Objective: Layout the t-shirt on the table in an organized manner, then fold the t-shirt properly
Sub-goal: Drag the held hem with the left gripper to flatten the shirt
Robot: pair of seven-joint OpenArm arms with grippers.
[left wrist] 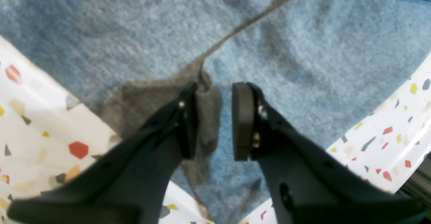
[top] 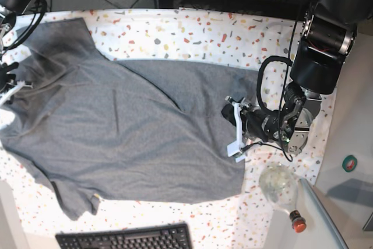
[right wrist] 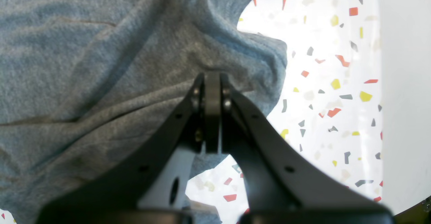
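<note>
The heather-grey t-shirt lies spread across the speckled table, wrinkled toward its left end. My left gripper is low at the shirt's right edge. In the left wrist view its fingers stand apart, and a raised fold of the t-shirt lies in the gap of the left gripper. My right gripper is at the far left of the shirt. In the right wrist view the right gripper is shut, and the t-shirt lies under its tip beside the bare table.
A black keyboard lies at the front edge. A clear bottle with a red cap lies at the front right, close to the left arm. Cables run along the back edge. Bare table shows on both sides of the left gripper.
</note>
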